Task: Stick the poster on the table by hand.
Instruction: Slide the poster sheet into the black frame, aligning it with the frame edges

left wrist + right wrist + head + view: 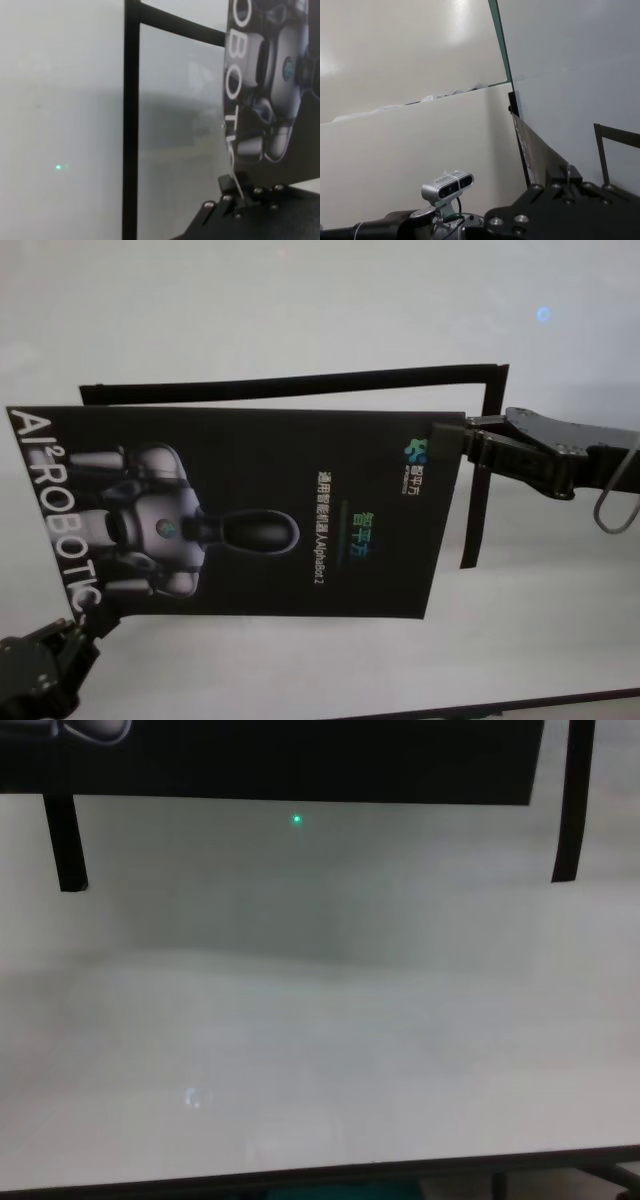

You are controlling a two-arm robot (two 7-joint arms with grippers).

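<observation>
The large black rectangular poster (240, 510) spans mid-frame above the white tabletop (300, 310), stretched taut for flat placement: right gripper (462, 432) pinches its upper-right corner, left gripper (85, 625) its lower-left.

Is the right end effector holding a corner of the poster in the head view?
Yes: the right end effector is shut on the corner of the poster next to the logo, while the left end effector grips the opposite corner.
</observation>
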